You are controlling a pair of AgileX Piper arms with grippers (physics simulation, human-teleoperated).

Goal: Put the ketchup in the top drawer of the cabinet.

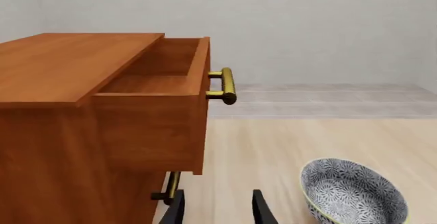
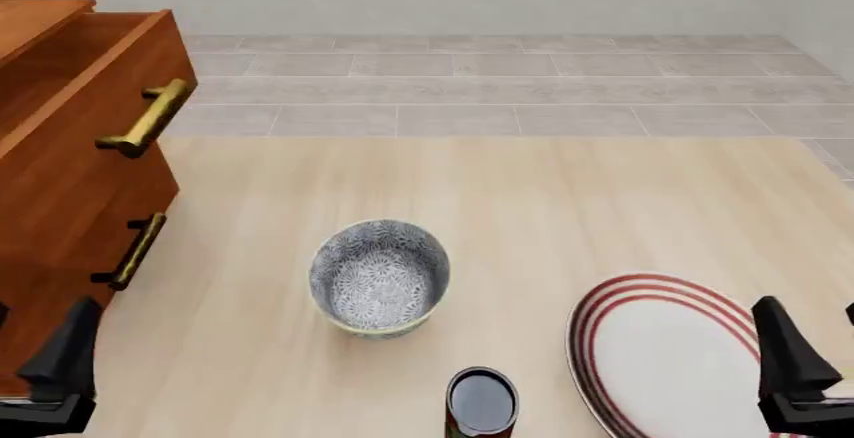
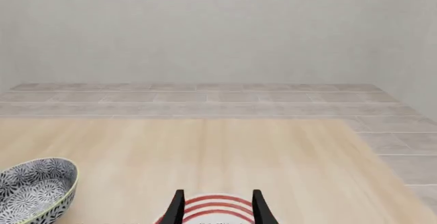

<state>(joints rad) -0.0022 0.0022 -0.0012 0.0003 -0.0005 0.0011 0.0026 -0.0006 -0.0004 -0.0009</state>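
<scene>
Left gripper (image 1: 218, 208) spread, empty (top drawer (image 1: 164, 88) pulled out); ketchup (image 2: 481, 401) standing.

We are seeing our left gripper (image 1: 218, 208) spread wide, holding nothing; ahead of its jaws the top drawer (image 1: 160, 88) is standing open, a patterned bowl (image 1: 351, 193) sitting beside them.

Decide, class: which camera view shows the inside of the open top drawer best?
The left wrist view: the top drawer is pulled out of the cabinet and its bare floor shows, with nothing in it. The front view catches only part of the drawer's inside, behind its front and brass handle, at the frame's left edge. The right wrist view shows none of it.
</scene>
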